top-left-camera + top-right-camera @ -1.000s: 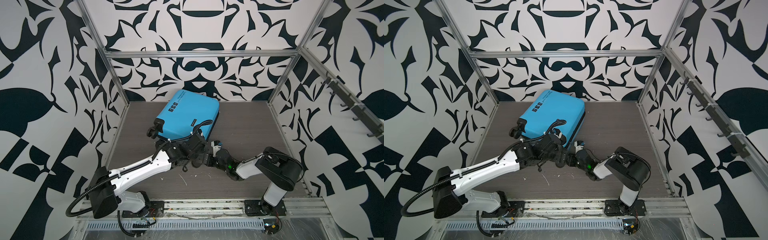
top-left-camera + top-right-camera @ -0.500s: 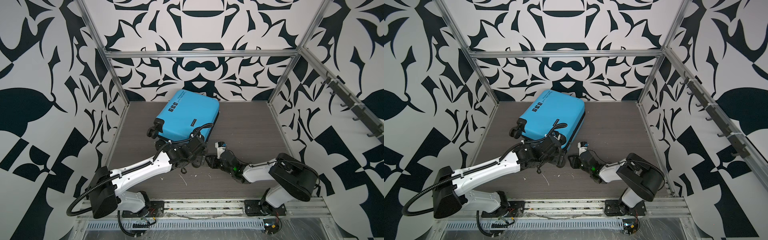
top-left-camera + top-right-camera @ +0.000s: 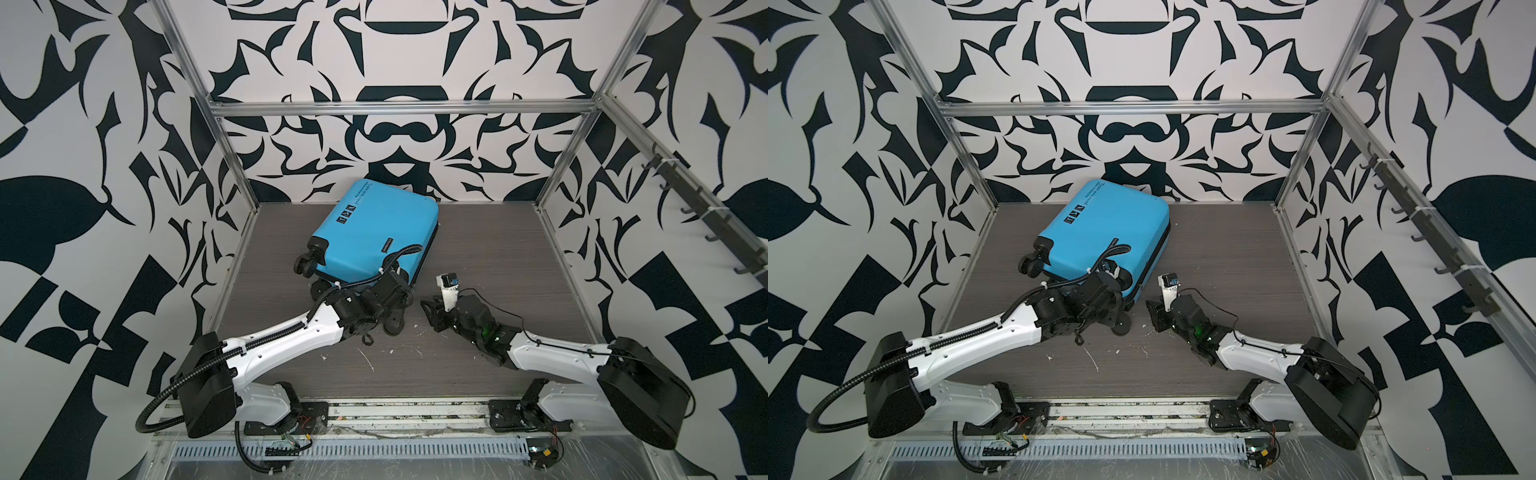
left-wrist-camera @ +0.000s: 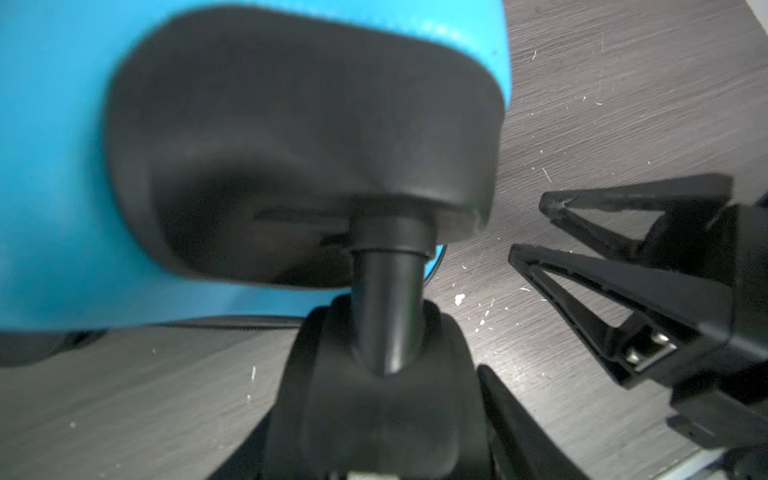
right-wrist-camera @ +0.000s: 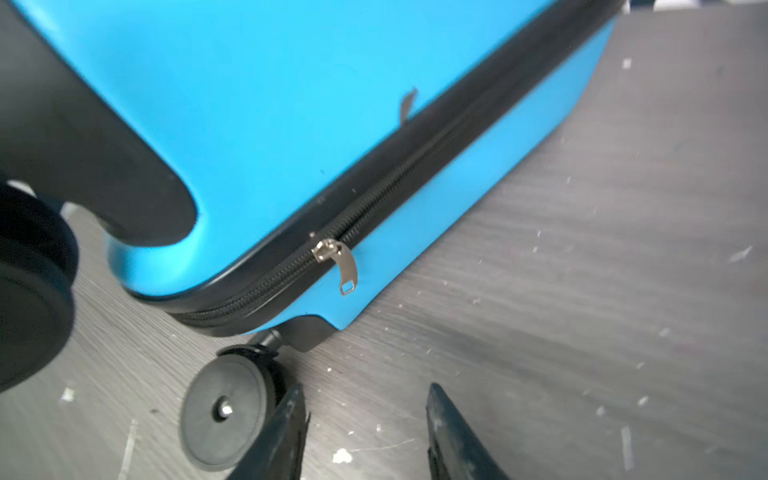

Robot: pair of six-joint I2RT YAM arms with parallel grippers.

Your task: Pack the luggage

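Straddling luggage (image 3: 374,232) wheel (image 4: 374,415), left claw (image 3: 394,318); right claw (image 5: 365,390) parted.

Top pair: high over the aluminium front rail (image 3: 415,409), angled down at the dark grey wood-grain tabletop (image 3: 498,257); both top views cover almost the same whole scene.
Left wrist: pressed close to a black caster wheel (image 4: 374,415) of the bright blue hard-shell suitcase (image 4: 50,166), blurred by nearness.
Right wrist: low, near, facing its black zipper band (image 5: 415,166).
Shared: the suitcase's wheeled end.

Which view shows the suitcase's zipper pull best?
Right wrist: the silver zipper pull hangs sharp and close. Both top views show only the zipper band; left wrist shows just a wheel.
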